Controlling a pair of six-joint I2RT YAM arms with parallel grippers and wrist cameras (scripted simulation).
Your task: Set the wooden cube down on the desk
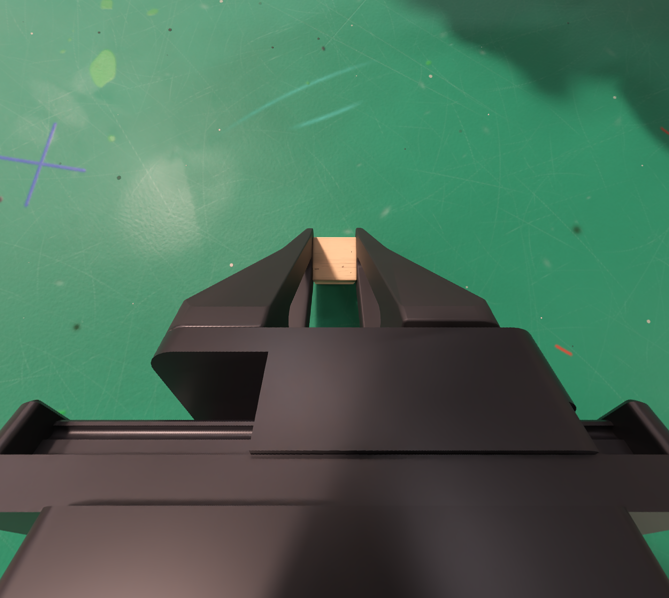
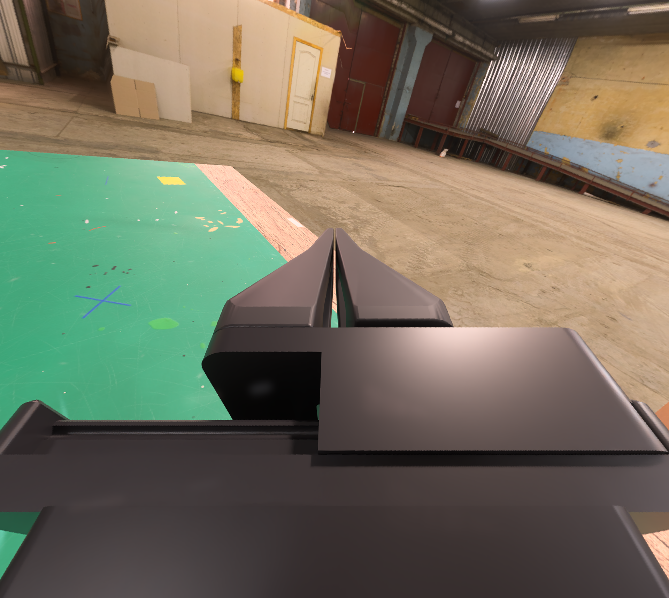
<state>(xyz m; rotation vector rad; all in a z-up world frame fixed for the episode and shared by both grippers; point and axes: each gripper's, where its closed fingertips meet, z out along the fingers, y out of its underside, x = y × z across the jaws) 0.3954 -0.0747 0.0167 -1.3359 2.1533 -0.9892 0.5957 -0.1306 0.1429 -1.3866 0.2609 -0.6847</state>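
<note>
In the left wrist view, my left gripper (image 1: pixel 334 236) is shut on a small pale wooden cube (image 1: pixel 333 260), held between the two dark fingers near their tips. It points down at the green desk mat (image 1: pixel 325 109), and the cube hangs above the mat with green showing behind it. In the right wrist view, my right gripper (image 2: pixel 334 231) is shut and empty, its fingers pressed together. It hangs over the right edge of the desk (image 2: pixel 264 207), looking out over the floor. The cube does not show in the right wrist view.
The mat carries a blue cross (image 1: pixel 40 164) (image 2: pixel 103 301), light green spots (image 1: pixel 103 68) (image 2: pixel 163 323), a yellow square (image 2: pixel 171 180) and small flecks. An arm's shadow (image 1: pixel 543 19) falls on the mat's upper right. A wooden desk strip borders the mat; beyond lies a warehouse floor (image 2: pixel 470 236).
</note>
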